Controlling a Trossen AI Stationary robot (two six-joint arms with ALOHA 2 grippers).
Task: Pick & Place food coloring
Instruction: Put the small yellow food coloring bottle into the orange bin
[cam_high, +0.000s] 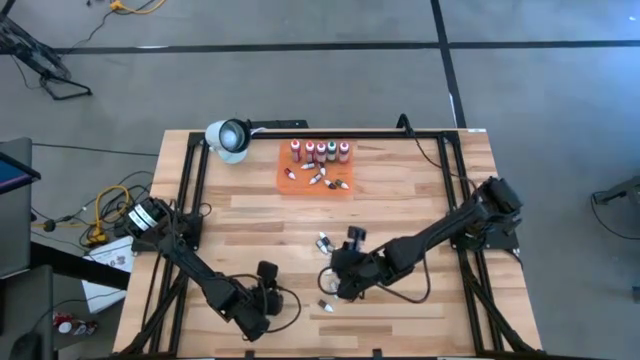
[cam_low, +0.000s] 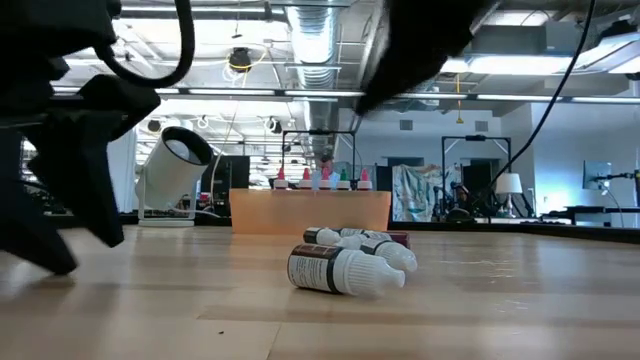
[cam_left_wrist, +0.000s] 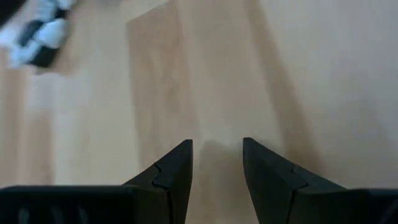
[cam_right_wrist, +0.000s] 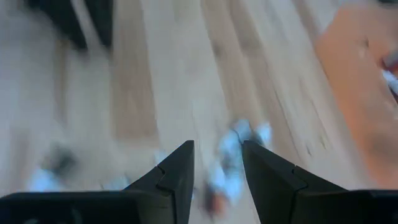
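Red-capped and green-capped bottles (cam_high: 320, 151) stand on the orange tray (cam_high: 300, 186) (pale striped wood table (cam_high: 420, 200)).

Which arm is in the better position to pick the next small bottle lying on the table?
The right. The right gripper, open and empty, hangs beside the loose vials near mid-table. The left gripper, also open, is farther from them, over bare wood.

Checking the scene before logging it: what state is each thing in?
Left gripper: open, empty, over bare table.
Right gripper: open, empty, above loose vials.
Loose vials: lying on their sides on the table.
Capped bottles: upright in a row on the orange tray.
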